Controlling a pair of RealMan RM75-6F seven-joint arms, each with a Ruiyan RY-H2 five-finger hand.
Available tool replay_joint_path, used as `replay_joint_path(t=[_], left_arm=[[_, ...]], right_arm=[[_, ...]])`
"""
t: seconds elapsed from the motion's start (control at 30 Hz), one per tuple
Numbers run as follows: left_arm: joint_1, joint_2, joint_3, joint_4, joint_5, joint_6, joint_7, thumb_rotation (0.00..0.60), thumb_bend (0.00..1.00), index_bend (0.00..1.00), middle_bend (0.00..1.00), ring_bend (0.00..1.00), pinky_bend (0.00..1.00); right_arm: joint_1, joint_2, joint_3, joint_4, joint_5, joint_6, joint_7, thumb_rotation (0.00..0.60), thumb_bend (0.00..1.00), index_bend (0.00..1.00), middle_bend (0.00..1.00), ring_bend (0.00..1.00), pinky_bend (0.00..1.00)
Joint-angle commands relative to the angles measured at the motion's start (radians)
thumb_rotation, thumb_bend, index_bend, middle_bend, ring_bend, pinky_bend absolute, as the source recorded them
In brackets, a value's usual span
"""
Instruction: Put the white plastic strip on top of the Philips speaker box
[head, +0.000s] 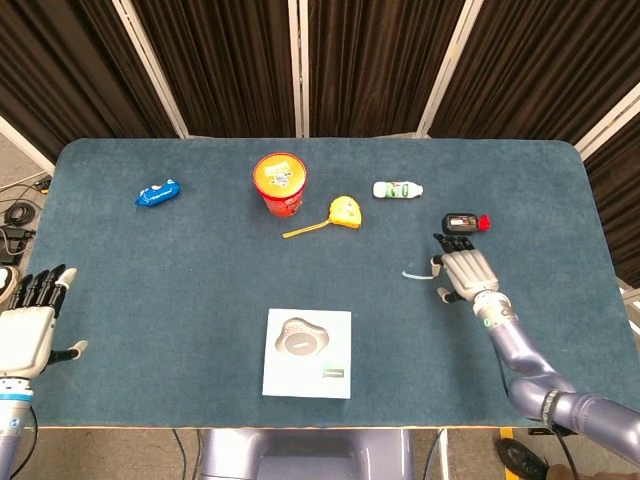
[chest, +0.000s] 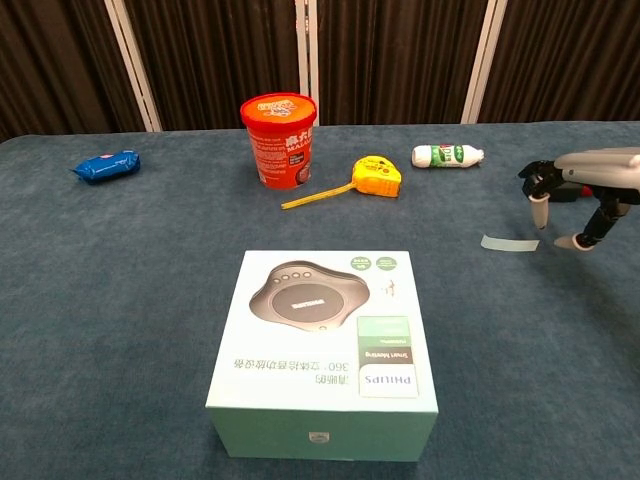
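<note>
From the head view, the white plastic strip lies flat on the blue table, right of centre and well apart from the Philips speaker box, which sits near the front edge at about the middle. The right hand hovers just beside the strip on its right, fingers spread and holding nothing. Nothing is lifted yet, so the task appears to be at its start: the grasp, the carry and the placing are all left. The left hand rests off the front left corner, fingers apart and empty. Toward the back edge stand a red cup, a yellow tape measure, a small white bottle and a black bottle with a red cap; a blue packet lies toward the back left. The cloth between strip and box is bare, giving open room for the carry.

From the chest view, the right hand hangs above the table with fingertips pointing down just over the right end of the strip, not clearly touching it. The box has a broad flat top with room for the strip. The black bottle is hidden behind the hand, close enough to be knocked.
</note>
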Motion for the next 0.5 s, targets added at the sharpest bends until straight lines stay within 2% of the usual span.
replay_joint_path(t=[0.03,0.27,0.5], left_arm=[[-0.004,-0.006,-0.002,0.006,-0.012,-0.005,0.006,0.6,0.0,0.0,0.0,0.0,0.0],[-0.009,-0.01,-0.003,0.013,-0.029,-0.009,0.011,0.6,0.0,0.0,0.0,0.0,0.0],[-0.013,-0.005,-0.002,0.015,-0.038,-0.013,0.002,0.6,0.0,0.0,0.0,0.0,0.0]], right_arm=[[0.027,-0.055,-0.003,0.064,0.001,-0.009,0.004,0.6,0.26,0.49,0.0,0.0,0.0],[0.062,-0.128,0.005,0.156,0.014,-0.016,0.001,0.6,0.28,0.5,0.0,0.0,0.0],[0.077,-0.155,-0.006,0.204,0.039,-0.031,-0.022,0.6,0.29,0.51,0.0,0.0,0.0]])
